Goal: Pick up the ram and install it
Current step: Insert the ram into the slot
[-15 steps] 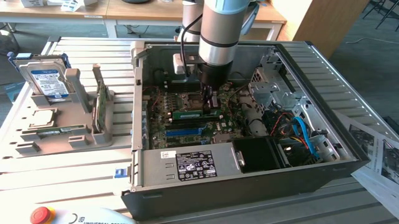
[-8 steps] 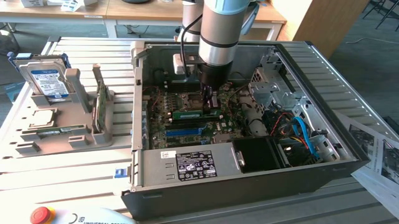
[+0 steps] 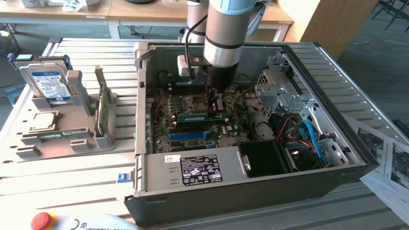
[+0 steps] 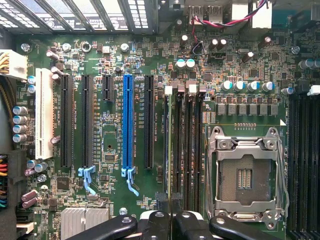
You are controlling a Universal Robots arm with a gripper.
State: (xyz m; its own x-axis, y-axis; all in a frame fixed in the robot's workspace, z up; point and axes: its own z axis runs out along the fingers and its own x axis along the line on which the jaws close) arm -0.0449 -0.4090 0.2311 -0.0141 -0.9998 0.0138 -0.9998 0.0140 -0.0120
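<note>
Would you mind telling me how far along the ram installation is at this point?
Done: the ram is picked up and inside the case. In hand: the pincer is shut on it, holding it on edge at the memory slots beside the CPU socket. Left: whether it is pressed home cannot be told; the pincer has not let go.
</note>
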